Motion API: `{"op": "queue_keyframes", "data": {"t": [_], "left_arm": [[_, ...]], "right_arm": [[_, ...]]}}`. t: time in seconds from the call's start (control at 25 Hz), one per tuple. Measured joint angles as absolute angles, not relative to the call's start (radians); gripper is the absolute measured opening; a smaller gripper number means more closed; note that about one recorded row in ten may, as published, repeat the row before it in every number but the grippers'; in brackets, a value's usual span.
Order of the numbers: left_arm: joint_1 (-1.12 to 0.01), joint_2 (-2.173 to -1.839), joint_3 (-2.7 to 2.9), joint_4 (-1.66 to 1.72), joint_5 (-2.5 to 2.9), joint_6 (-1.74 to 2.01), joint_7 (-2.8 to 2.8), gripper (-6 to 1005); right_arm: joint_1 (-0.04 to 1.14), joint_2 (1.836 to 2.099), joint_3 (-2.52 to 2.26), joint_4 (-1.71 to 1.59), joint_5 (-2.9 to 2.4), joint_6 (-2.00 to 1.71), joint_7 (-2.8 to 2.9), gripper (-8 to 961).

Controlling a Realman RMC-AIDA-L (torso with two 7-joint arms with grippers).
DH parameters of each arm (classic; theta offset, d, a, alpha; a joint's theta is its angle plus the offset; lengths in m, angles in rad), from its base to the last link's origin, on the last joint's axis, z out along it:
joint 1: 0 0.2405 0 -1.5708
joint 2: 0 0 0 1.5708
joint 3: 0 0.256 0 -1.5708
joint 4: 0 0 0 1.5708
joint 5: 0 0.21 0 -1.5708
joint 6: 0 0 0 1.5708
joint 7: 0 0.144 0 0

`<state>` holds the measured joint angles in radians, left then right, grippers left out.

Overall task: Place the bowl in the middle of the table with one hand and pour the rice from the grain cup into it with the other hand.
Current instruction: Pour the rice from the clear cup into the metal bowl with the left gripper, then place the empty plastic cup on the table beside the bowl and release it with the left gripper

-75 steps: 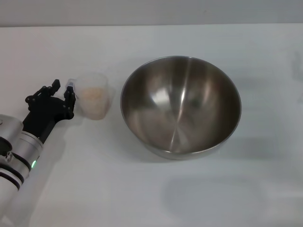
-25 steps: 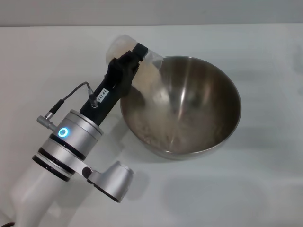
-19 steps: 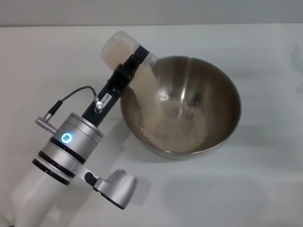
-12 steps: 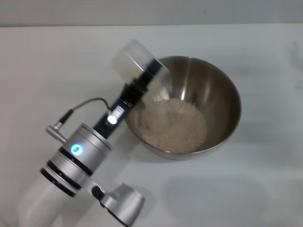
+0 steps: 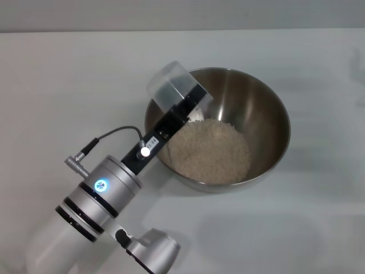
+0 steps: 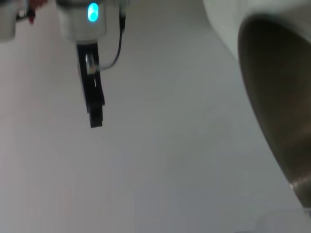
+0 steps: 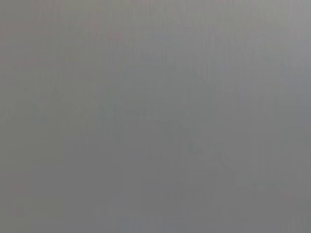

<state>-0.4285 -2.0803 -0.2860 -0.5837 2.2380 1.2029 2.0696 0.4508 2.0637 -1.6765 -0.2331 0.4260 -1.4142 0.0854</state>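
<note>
Cup's basically empty now: our left gripper (image 5: 183, 107), jaws clenched on the upended grain cup (image 5: 171, 85), has dumped the rice (image 5: 208, 151) into the bowl (image 5: 268, 108), mid-frame. Pour looks done.

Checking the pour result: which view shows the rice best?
The head view: the rice lies heaped inside the bowl. The left wrist view shows the bowl's outer wall; the right wrist view shows neither.

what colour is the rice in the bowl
Off-white, slightly beige rice in the steel bowl; head view shows it best.
</note>
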Motion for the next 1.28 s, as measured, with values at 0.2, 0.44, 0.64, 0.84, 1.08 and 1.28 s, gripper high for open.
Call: {"op": "queue_keyframes", "data": {"t": [0.2,0.44,0.64,0.84,1.08,1.28], "left_arm": [[-0.423,-2.080,-0.302,-0.592,2.237,1.209,2.082,74],[-0.420,-2.080,-0.337,-0.591,2.231,1.205,2.108,79],[-0.399,-2.080,-0.389,-0.638,2.215,1.232,1.858,83],[-0.363,-2.080,-0.516,-0.686,2.171,1.259,1.394,87],[-0.365,-2.080,-0.606,-0.633,1.950,1.198,0.771,92],[-0.394,-2.080,-0.613,-0.541,1.861,1.079,0.537,96]], "right_arm": [[0.453,2.063,-1.676,-0.233,0.427,-1.414,0.086,402],[0.457,2.061,-1.675,-0.233,0.428,-1.414,0.087,403],[0.462,2.058,-1.675,-0.233,0.428,-1.405,0.087,403],[0.465,2.057,-1.675,-0.236,0.428,-1.394,0.087,403],[0.466,2.059,-1.675,-0.237,0.428,-1.393,0.087,401],[0.466,2.059,-1.675,-0.238,0.428,-1.393,0.087,401]]}}
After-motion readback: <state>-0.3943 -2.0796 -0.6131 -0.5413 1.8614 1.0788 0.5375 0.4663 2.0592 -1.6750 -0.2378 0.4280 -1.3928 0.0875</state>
